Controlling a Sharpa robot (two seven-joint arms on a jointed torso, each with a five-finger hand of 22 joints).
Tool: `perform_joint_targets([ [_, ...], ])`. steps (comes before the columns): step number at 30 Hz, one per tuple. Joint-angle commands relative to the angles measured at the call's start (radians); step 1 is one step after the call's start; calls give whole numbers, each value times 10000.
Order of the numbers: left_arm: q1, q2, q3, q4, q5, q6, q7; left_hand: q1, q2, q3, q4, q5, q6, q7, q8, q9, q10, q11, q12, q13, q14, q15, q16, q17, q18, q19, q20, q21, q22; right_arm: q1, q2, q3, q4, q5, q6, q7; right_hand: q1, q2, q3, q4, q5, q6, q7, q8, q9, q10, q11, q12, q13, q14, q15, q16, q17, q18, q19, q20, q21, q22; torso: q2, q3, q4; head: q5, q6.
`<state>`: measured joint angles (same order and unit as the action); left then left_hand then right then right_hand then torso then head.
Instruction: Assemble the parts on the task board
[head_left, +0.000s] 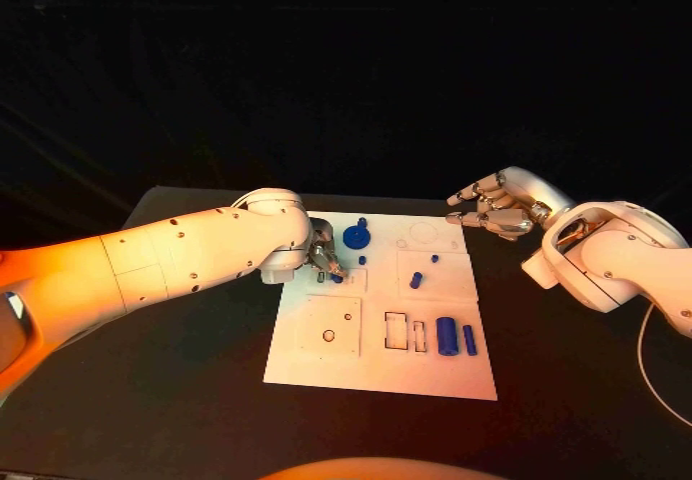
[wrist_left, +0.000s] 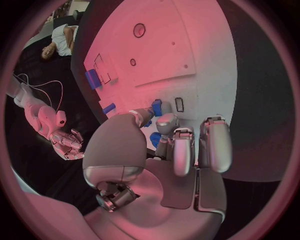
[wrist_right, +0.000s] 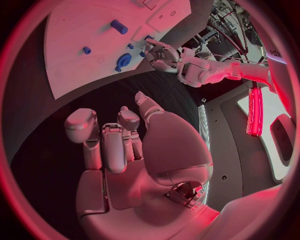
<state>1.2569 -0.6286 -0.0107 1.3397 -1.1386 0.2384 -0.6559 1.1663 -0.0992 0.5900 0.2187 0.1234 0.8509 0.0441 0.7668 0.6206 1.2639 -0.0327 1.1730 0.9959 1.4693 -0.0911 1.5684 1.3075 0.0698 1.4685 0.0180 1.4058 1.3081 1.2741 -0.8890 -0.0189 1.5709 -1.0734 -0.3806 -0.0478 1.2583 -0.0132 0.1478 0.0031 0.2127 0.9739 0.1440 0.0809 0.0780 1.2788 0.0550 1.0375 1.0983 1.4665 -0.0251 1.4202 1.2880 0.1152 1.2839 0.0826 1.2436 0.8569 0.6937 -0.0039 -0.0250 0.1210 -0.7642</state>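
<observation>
hovering at the task board's (head_left: 378, 375) nine o'clock edge, the left hand (head_left: 320, 257) is pinching a small blue part (wrist_left: 156, 107) between fingertips; the right hand (head_left: 498, 205) is idling at two o'clock, fingers loosely curled, holding nothing.

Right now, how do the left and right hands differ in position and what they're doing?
The left hand is over the task board, fingers pinching a small blue part; the right hand hovers off the board's far right corner over the black table, fingers curled, holding nothing. Both are silver.
</observation>
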Motion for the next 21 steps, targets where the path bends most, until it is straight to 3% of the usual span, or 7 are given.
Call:
perform_joint_targets([
  [1, -52, 110, -40, -82, 347, 320, -56, -165, 39, 367, -316, 43, 114, -96, -38, 1, 68, -20, 57, 42, 1015, -36, 24, 2633, -167, 247, -33, -20, 173, -6, 16, 0, 7, 0, 18, 81, -59, 34, -1, 43, 54, 73, 7, 61, 14, 37, -10, 31, 2, 466, 19, -64, 0, 128, -77, -7, -38, -4, -1, 3, -9, 20, -16],
  [10, -52, 252, -72, -345, 616, 634, -97, -616, 57, 180, -151, 38, 156, -115, -36, 35, 62, -36, 110, 78, 1015, -51, 24, 2633, -154, 225, -52, -80, 116, -5, 5, -1, 11, 3, -7, 55, -69, 50, -5, 70, 71, 72, 8, 61, 13, 13, -9, -5, -34, 461, 18, -84, -29, 137, -96, -8, -66, -56, 2, 9, -11, 32, -60],
  [14, -51, 275, -76, -391, 637, 640, -93, -916, -210, -128, -139, 23, 268, -150, -16, 57, 156, -61, 253, 251, 1015, -68, 24, 2633, -157, 229, -63, -79, 137, -5, -14, -1, 12, 4, -33, 44, -79, 49, -11, 84, 75, 68, 9, 60, 12, 6, -8, -12, -42, 459, 19, -92, -41, 141, -104, -9, -79, -79, 2, 0, -2, 42, -79],
  [21, -51, 298, -78, -453, 560, 611, -83, -1325, -278, -556, -27, 15, 477, -202, -40, 49, 301, -106, 426, 462, 1015, -107, 24, 2633, -175, 262, -99, -31, 236, -5, -6, -1, -3, 27, -71, 56, -102, 27, -42, 120, 81, 41, 12, 48, 5, -33, -5, -58, -86, 437, 20, -155, -139, 163, -164, -6, -157, -223, 0, -3, -5, 40, -97],
])
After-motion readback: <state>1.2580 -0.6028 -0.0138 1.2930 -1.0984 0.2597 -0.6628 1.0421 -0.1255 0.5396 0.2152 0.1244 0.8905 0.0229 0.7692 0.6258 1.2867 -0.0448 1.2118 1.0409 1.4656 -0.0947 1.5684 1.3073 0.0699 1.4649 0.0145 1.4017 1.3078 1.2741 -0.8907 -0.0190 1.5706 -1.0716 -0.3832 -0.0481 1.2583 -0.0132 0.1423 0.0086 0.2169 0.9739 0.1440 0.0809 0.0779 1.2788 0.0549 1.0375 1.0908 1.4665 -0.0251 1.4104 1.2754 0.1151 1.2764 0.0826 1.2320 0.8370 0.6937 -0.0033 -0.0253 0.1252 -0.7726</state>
